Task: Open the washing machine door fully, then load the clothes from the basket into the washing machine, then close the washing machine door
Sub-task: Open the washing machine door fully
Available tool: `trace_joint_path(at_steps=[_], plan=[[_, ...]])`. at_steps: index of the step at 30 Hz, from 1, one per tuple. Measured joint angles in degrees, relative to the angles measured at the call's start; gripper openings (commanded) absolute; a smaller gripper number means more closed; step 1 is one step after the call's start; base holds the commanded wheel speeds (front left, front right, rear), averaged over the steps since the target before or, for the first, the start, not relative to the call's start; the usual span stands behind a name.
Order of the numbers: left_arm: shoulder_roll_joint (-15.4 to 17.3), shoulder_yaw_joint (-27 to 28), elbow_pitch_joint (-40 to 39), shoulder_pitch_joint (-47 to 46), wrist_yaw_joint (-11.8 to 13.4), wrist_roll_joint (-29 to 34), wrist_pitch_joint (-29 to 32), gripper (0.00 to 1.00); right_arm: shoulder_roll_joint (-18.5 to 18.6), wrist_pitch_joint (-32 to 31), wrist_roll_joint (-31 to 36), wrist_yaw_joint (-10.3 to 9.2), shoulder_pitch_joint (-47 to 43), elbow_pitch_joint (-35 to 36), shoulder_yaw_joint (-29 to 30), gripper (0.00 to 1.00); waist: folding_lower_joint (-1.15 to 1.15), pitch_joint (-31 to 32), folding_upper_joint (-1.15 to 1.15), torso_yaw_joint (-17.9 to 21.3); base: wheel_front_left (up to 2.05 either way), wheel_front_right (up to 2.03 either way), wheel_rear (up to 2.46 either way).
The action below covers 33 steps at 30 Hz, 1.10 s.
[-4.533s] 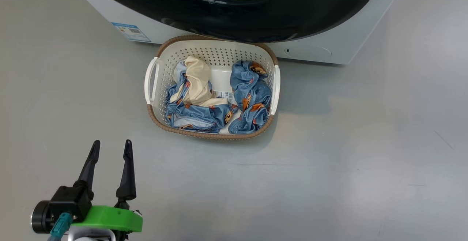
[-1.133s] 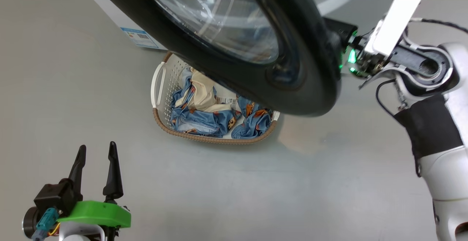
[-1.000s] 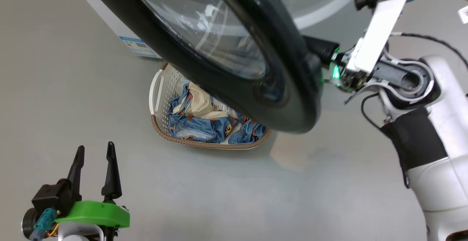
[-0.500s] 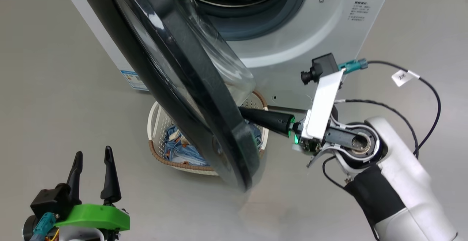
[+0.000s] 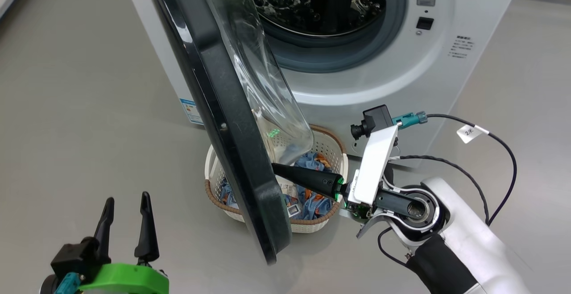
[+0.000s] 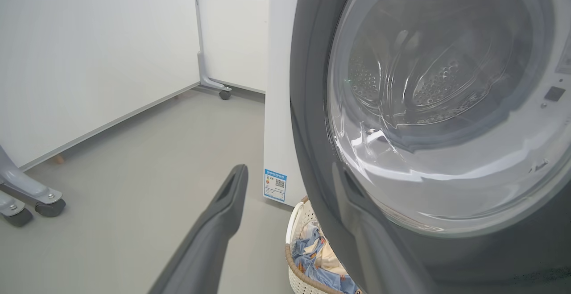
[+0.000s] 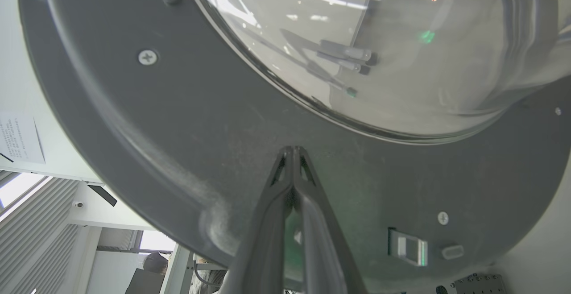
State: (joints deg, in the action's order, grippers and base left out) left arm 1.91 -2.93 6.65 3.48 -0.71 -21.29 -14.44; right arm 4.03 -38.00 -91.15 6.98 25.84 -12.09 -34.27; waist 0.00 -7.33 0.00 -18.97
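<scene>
Right gripper (image 7: 292, 150) fingers pressed shut, tips against inner face of washing machine door (image 5: 223, 120), left gripper (image 5: 127, 196) fingers spread wide, empty, clothes (image 5: 312, 162) in basket (image 5: 333, 152)

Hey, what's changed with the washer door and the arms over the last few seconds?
The washing machine door has swung from slightly open to well open, toward the robot's left, the shut right gripper pressing on its inner face. The left gripper stays open and idle; the clothes remain in the basket.
</scene>
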Motion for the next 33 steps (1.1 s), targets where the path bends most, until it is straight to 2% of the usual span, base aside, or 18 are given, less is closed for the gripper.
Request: trace_joint_path(at_steps=[11,21,32,33], plan=[[0.09,-0.83,-0.98,2.85,0.11,-1.1,-0.01,1.0,0.07,4.12,-2.99,0.0,-0.62,1.62,-4.52,0.0,0.0,2.36,0.0,-3.4,0.0,0.0,0.0],[0.2,0.83,-1.74,3.91,0.73,-1.51,0.0,1.0,-0.18,5.67,-3.41,0.0,-0.62,1.86,-7.15,0.0,0.0,3.23,0.0,-2.54,0.0,0.0,0.0],[0.23,1.89,-2.37,4.8,1.04,-1.49,0.0,1.0,0.2,8.06,3.83,0.01,-0.52,1.47,-8.29,0.0,0.0,4.46,0.0,-0.28,0.0,0.0,0.0],[0.23,2.1,-2.41,4.8,1.07,-1.49,0.0,1.0,0.75,8.65,4.58,0.01,-0.51,1.55,-8.28,0.22,0.0,4.59,0.0,-0.12,0.0,0.0,0.0]])
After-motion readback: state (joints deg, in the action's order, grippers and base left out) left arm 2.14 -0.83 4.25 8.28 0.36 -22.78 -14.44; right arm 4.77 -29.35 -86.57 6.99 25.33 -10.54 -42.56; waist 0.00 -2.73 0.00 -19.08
